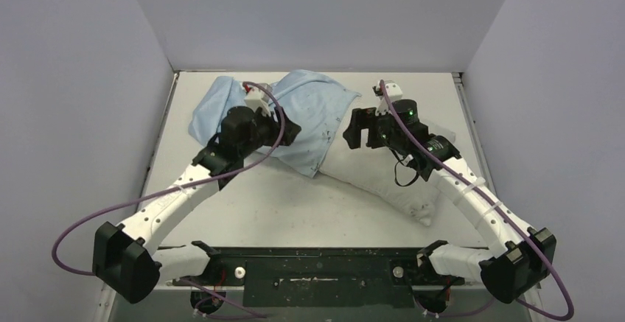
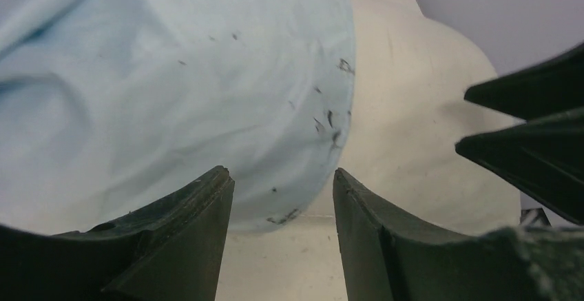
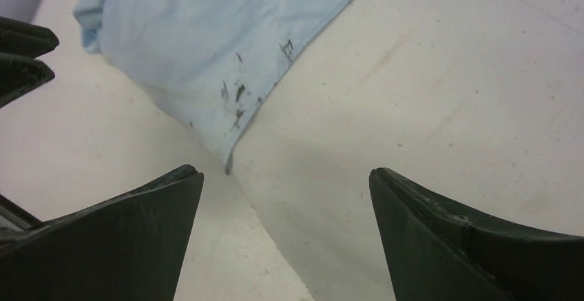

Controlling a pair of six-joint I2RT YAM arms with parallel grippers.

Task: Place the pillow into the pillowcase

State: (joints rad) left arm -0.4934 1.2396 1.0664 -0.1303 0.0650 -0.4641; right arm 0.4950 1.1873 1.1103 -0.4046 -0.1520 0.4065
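The light-blue pillowcase (image 1: pixel 309 108) lies at the back of the table, its open hem drawn over one end of the off-white pillow (image 1: pixel 376 178). The rest of the pillow sticks out toward the front right. My left gripper (image 1: pixel 291 133) is open and empty, high above the pillowcase. My right gripper (image 1: pixel 352 129) is open and empty above the pillow, beside the hem. In the left wrist view the pillowcase (image 2: pixel 172 87) overlaps the pillow (image 2: pixel 420 108) ahead of my gripper (image 2: pixel 282 180). In the right wrist view the pillowcase (image 3: pixel 206 32) and pillow (image 3: pixel 427 94) lie beyond my gripper (image 3: pixel 286 173).
The white table (image 1: pixel 280 204) is enclosed by grey walls on the left, back and right. A loose fold of the pillowcase (image 1: pixel 210 108) spreads toward the back left. The right gripper's fingers (image 2: pixel 530 136) show in the left wrist view, and the left gripper's fingers (image 3: pixel 21 53) in the right wrist view.
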